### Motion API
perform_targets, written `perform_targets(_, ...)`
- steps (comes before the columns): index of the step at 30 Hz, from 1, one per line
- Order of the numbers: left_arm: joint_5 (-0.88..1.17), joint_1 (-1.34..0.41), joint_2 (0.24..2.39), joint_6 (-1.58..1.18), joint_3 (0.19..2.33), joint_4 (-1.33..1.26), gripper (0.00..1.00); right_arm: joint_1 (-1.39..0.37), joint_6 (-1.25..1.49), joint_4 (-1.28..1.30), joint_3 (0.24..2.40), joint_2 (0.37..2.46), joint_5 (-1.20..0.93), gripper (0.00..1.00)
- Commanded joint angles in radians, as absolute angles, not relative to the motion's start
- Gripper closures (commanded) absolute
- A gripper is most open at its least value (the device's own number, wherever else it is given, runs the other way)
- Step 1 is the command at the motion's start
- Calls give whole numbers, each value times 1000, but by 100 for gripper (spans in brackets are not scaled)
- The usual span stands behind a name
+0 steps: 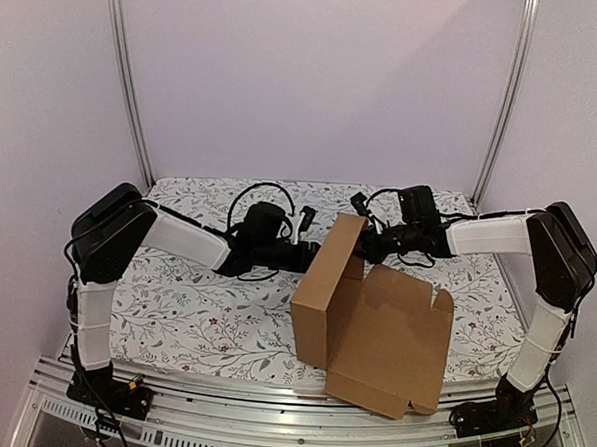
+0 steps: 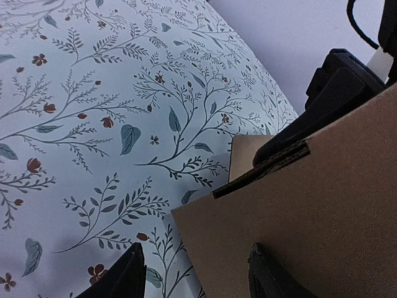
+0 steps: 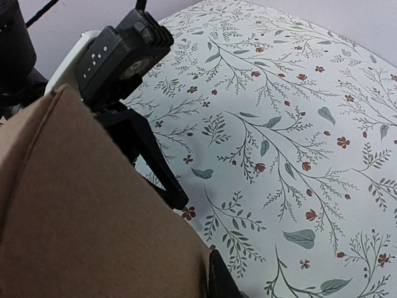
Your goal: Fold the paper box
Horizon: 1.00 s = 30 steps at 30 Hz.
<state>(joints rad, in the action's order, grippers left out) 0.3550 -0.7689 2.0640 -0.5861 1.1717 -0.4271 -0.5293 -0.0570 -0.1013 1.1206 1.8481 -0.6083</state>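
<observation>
Flowered cloth point(image 1: 204, 309) covers the table, and the paper box point(image 1: 393, 339) sits on it toward 5 o'clock from the middle, seen from above.

Nearest the arms, the box's widest sheet point(image 1: 402, 359) lies flat and unfolded. Its near corner hangs past the cloth over the metal rail point(image 1: 268, 422) at 6 o'clock. A small tab point(image 1: 441, 301) on its 3 o'clock side has lifted only slightly.

Farther in, on the 9 o'clock side of that sheet, 1 large panel point(image 1: 321, 280) stands up on edge, roughly upright. The long side and the end walls are already folded as a tray.

Beyond it, the left claw point(image 1: 310, 252) reaches in from 9 o'clock. Its 2 fingers point(image 2: 127, 276) are spread apart, with the panel's lower corner between them, and they are not squeezing it. The right claw point(image 1: 365, 245) comes from 2 o'clock to the panel's top corner. It looks pinched together on the cardboard edge there. Its own camera is partly filled by brown board, so I judge this grip mainly from the other 2 views.

Farthest back is the plain pale wall point(image 1: 316, 84).

My reading is that the job is partly done. The tray is folded and steadied. The tabs and the lid remain to be folded and tucked in.
</observation>
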Motion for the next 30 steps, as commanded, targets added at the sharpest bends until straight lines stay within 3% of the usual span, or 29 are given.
perform_targets(1,441,-833,2073,-579,1257,-430,43,-558,-43,-221,1082,1793,-387,100)
perform_targets(10,477,-863,2070,-627,1259,-463,46,-568,-10,-250,1099,1813,-279,100)
perform_targets(15,513,-887,2147,-741,1302,-607,46,-587,68,-254,1123,1843,-299,100)
perform_targets(22,499,-900,2113,-726,1302,-548,47,-587,138,-186,1130,1848,-88,100)
perform_targets(25,499,-906,2112,-734,1293,-550,47,-586,188,-171,1140,1841,-129,100)
perform_targets(30,491,-914,2129,-785,1298,-596,47,-581,220,-182,1170,1859,-369,98)
